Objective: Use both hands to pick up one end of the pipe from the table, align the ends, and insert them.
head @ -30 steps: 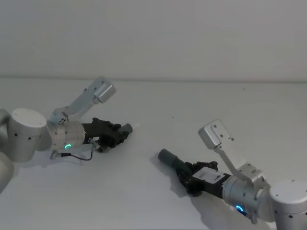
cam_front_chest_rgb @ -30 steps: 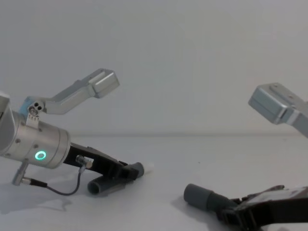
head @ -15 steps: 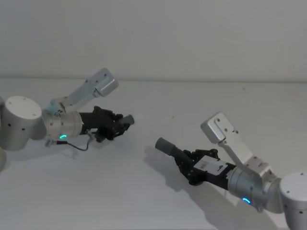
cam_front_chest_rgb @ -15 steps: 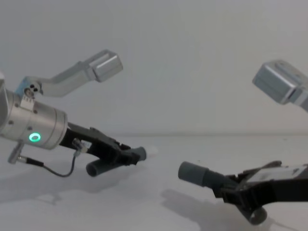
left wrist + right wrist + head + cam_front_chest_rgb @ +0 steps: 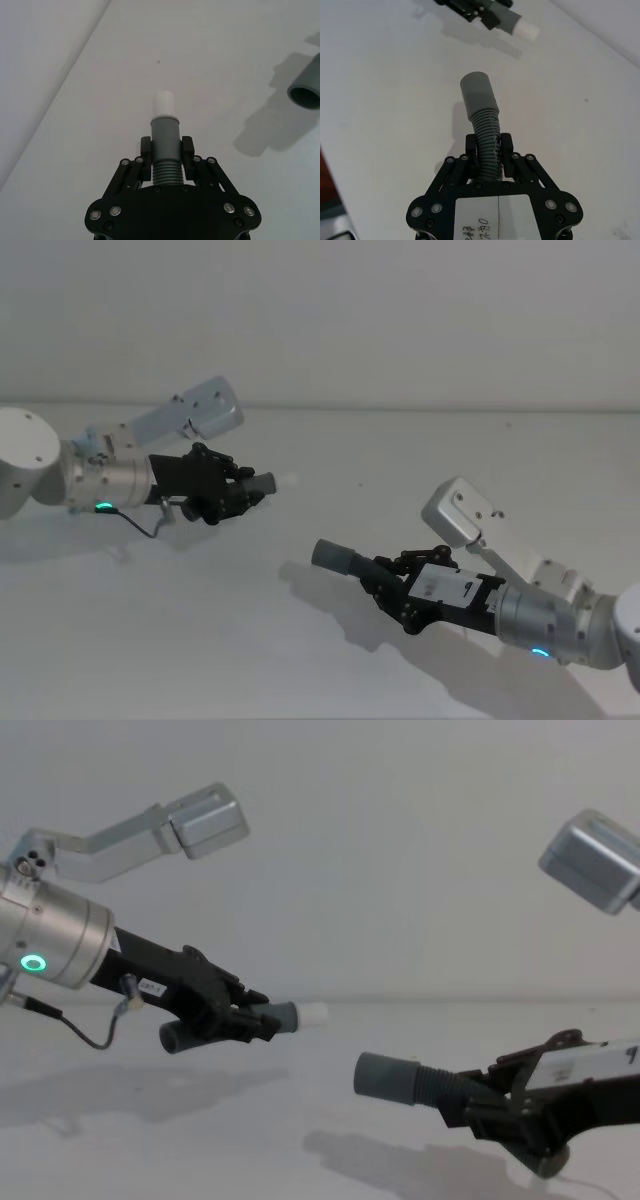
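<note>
The left claw point(image 5: 244, 490) slants slightly down toward the right claw point(image 5: 386, 581), fingers clamped. The right claw tilts up toward it, fingers also clamped, well apart.

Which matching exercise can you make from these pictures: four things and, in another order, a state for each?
Things: 1 left pincer; 2 right pincer; 3 white tip; 4 table.
States: A lies under both lifted pipes; B shut on the longer pipe; C not yet in the grey socket; D shut on the short pipe.
Pairs: 1-D; 2-B; 3-C; 4-A.
</note>
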